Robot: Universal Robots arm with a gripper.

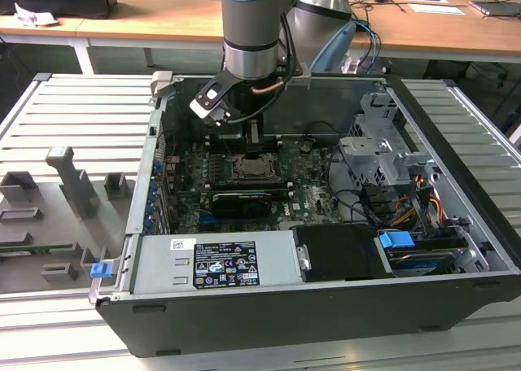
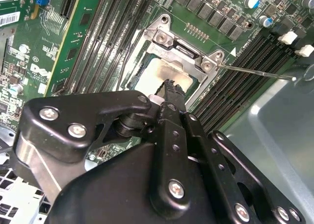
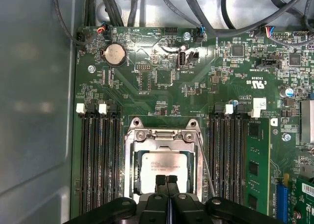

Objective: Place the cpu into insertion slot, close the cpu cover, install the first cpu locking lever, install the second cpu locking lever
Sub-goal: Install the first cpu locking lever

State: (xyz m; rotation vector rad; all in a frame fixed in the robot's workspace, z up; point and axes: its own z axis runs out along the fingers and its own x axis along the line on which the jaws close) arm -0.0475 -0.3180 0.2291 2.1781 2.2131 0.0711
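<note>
The cpu (image 3: 164,165) lies flat in the insertion slot (image 1: 253,170), its pale face showing through the cut-out of the cpu cover (image 3: 130,170). The silvery cover lies down around the chip. My gripper (image 3: 167,179) is shut with nothing between its fingers. Its black fingertips (image 2: 171,89) rest over the chip's edge nearest the wrist. In the exterior view the gripper (image 1: 255,148) hangs straight down over the socket inside the open computer case. A thin wire locking lever (image 2: 255,72) sticks out at an angle from the socket's frame, and it runs slanted beside the cover (image 3: 206,165).
Long black memory slots (image 3: 100,160) flank the socket on both sides. Cables (image 1: 358,200) and a metal drive cage (image 1: 383,147) fill the case on the exterior view's right. A power supply (image 1: 216,264) sits along the front wall. A grey fixture tray (image 1: 65,192) lies outside.
</note>
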